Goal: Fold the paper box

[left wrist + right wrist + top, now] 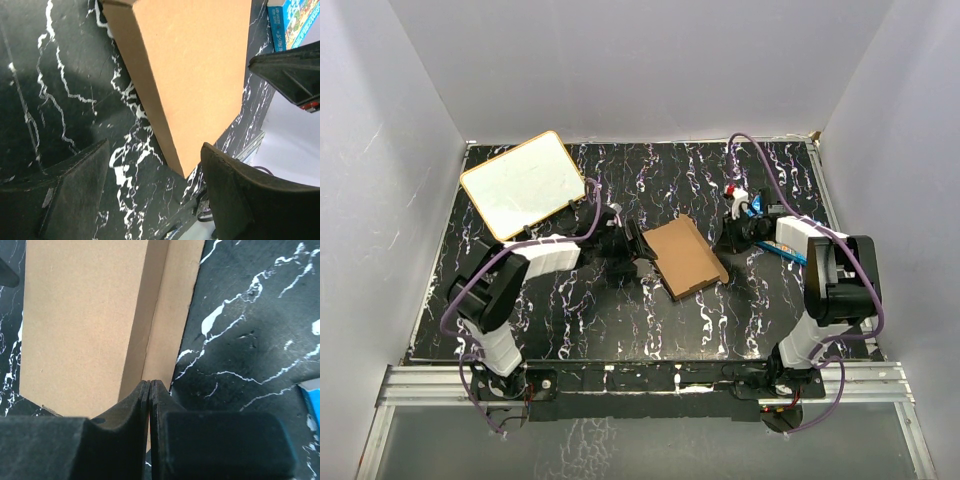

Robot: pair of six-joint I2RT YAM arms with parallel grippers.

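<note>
- Paper box point(685, 258) of plain brown cardboard lies near the middle of the black, white-veined counter point(620, 320), turned diagonally, with one corner pointing to the near edge.
- In the wrist views a wide flat panel of the paper box meets a narrow strip along one long edge, and the strip stands at an angle to the panel.
- Bare counter is open in front of the box toward the near edge, and also behind it toward the far wall.
- To the far left, well apart from the box, a white rectangular board with an orange rim point(525, 185) lies at the corner of the counter.
- To the right, a blue printed box point(290, 20) lies near the right arm, apart from the cardboard.
- Left arm reaches from its base toward the middle; the left hand point(625, 245) is just beside the left edge of the box.
- This left hand is released: its two dark fingers point(75, 195) stand wide apart and low over the counter, and a corner of the box comes close to the other finger without being clasped.
- Right arm has its elbow raised and the forearm pointing left; the right hand point(735, 235) is by the right side of the box.
- Its fingers point(135, 405) are pressed together, clenched, the tips over the narrow strip; nothing shows between them.
</note>
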